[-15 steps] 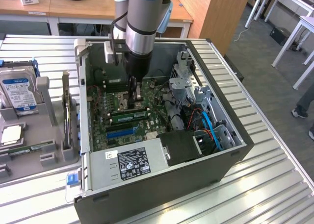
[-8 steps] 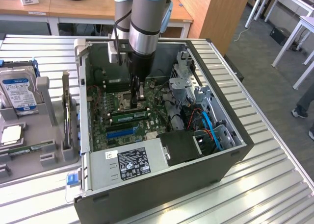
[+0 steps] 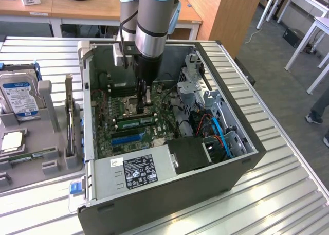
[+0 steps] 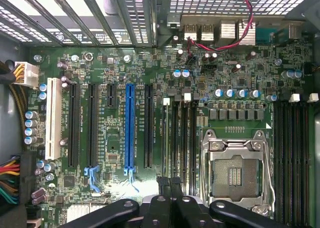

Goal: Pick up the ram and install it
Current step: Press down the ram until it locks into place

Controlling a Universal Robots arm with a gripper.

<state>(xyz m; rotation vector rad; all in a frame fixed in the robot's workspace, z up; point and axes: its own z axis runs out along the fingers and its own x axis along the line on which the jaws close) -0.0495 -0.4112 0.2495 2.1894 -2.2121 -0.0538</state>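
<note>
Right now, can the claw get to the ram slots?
Probably yes. The claw is down inside the open case, just over the slots beside the socket, with no cable or part between them.

The arm (image 3: 149, 19) is cut off at the frame's top edge — its fingers (image 4: 170, 185) cover the slots beneath.

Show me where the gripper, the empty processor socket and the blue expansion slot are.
gripper (image 4: 170, 185): wrist view, tips of the shut fingers.
processor socket (image 4: 234, 175): wrist view, its contact field.
blue expansion slot (image 4: 130, 125): wrist view, middle of its length.
</note>
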